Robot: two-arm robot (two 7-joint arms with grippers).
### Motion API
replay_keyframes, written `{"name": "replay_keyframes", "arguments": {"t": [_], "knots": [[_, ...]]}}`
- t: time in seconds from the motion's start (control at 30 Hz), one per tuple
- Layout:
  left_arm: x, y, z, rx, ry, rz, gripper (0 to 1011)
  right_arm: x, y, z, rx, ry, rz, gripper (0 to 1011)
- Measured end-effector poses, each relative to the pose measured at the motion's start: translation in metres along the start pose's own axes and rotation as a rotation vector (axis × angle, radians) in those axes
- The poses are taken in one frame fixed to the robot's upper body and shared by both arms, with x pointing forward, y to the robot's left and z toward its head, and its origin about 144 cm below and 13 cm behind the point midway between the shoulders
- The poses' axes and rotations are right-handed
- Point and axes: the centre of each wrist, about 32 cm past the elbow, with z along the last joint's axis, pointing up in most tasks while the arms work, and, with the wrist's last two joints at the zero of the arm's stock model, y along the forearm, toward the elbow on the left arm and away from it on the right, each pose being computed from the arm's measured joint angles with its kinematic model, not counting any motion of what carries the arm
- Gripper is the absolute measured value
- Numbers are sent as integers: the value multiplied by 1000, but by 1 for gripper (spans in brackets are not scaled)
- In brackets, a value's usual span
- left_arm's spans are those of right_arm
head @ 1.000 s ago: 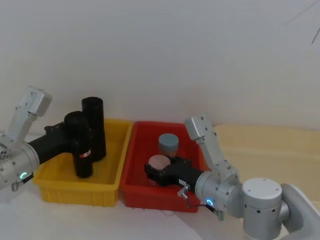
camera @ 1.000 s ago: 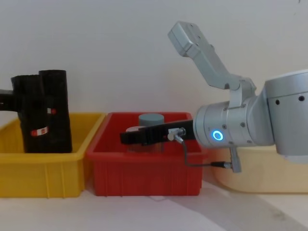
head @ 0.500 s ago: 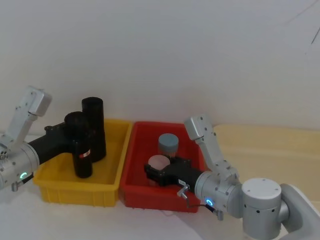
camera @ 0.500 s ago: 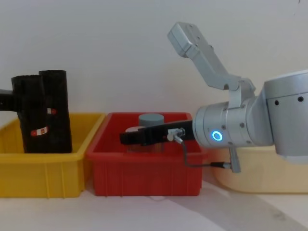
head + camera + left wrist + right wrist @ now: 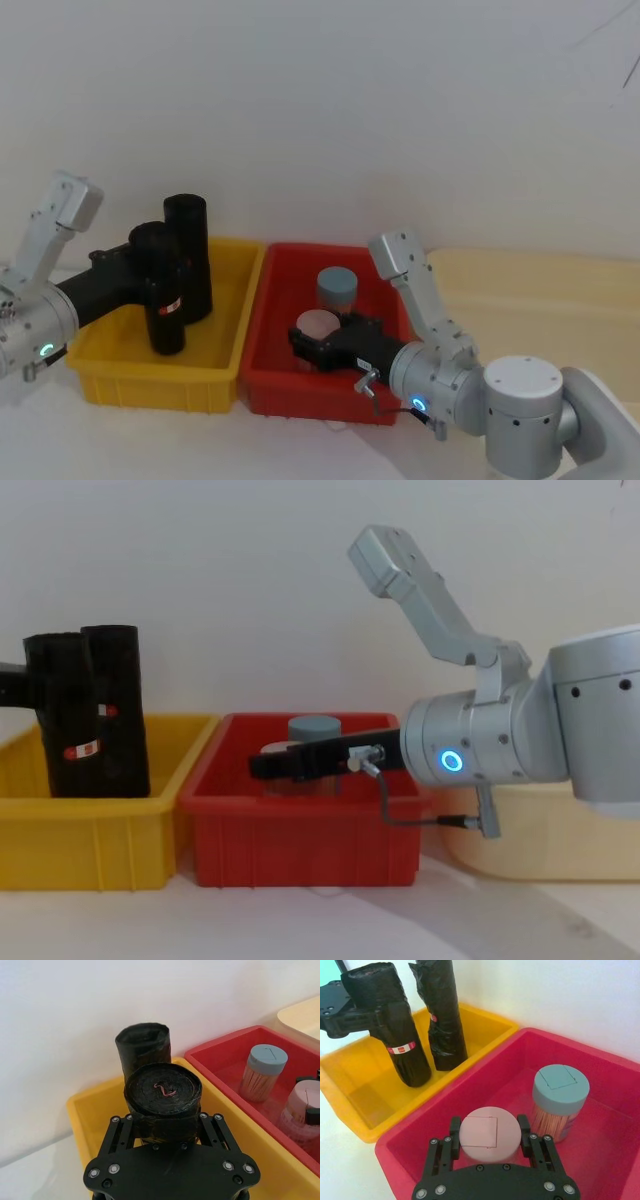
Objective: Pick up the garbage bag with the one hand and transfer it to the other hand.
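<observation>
Nearest me, the right pincer hangs low inside the red bin, its two fingers closed against either side of the pink-lidded jar. Blue-lidded jar is just behind it, apart. Next bin over, to the left, is the yellow bin. The left pincer comes in from the side and is clamped on the garbage bag near its top. Roll is upright with its lower end down inside the yellow bin. Can't tell if it's off the bin floor. Second roll stands just behind it, clear of the back wall. Touching or not, can't tell.

Risks, as I judge them:
- The receiving pincer is occupied by a jar, so no handoff until it lets go. A careless release could tip the jar.
- The grip sits high on a long soft roll, so the bottom may swing or the plastic may slip on the lift.
- The neighbour roll is so close that it could get dragged or knocked over.
- Red bin wall lies between the arms and could snag the roll if it's carried low.

Counts: two black rolls, two jars, two bins (one yellow, one red), one cream tray far right, two pincers, one tabletop.
</observation>
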Motion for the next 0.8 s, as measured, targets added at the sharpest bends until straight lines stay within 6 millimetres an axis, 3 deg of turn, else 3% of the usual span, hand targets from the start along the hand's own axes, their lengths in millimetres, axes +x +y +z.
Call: {"name": "replay_keyframes", "arguments": {"t": [0.23,0.8], "knots": [[-1,3,12,-27,-15,4,506,-1,-6,7,40,-17,7,651],[-12,11,90,-233,-47,-91,506,-1,-41,45,210,-131,-30,651]]}}
